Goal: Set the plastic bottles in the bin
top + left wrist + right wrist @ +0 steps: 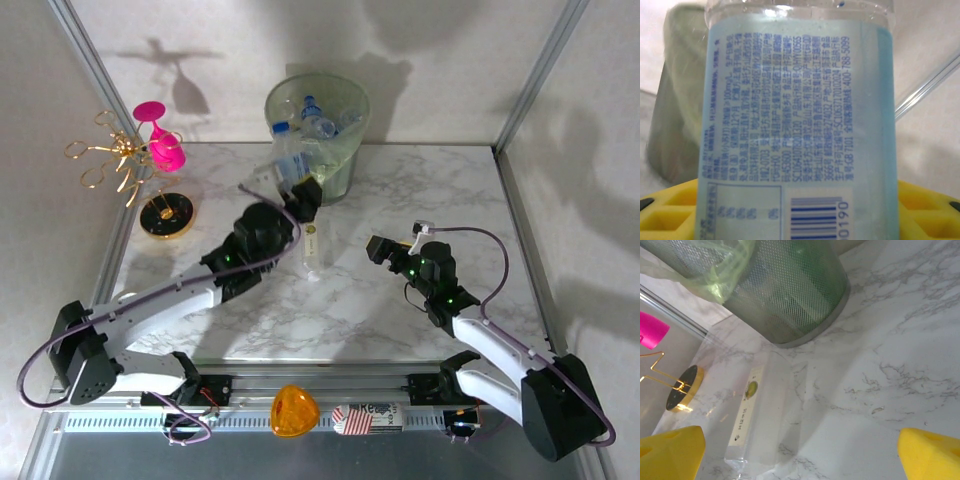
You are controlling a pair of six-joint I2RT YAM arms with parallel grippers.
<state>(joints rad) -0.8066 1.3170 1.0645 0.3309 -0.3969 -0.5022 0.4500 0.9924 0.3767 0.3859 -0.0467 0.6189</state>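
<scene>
Left claw [301, 196] first: it is clenched on the labelled bottle [800, 100]. On the left wrist camera I see the yellow pads [670, 210] pressed against both sides of the bottle's lower part. The pale blue label with small print and a barcode faces the lens. The bottle stands upright in the grip.

The bin [340, 165] is just beyond that claw. From above, the bottle's upper part is over the bin's near rim, above the opening. I can't tell whether bottle and bin touch. On the left wrist camera the greenish wall rises behind the bottle, to its left.

A heap of bottles [315, 120] with blue caps and labels lies inside the bin.

Now the right claw [380, 248]. It is released, and its two yellow fingers [670, 450] stand wide apart at the bottom corners of its own camera. Nothing is held between them.

Ahead of this claw and off to its left lies a clear bottle [765, 415], flat on its side. A pale label strip runs along it, and its far end points toward the bin's base. From above I see it lying between the two claws, nearer the left one.

Further left of the right claw stand a pink goblet [160, 140] and a gold stand [150, 190].
</scene>
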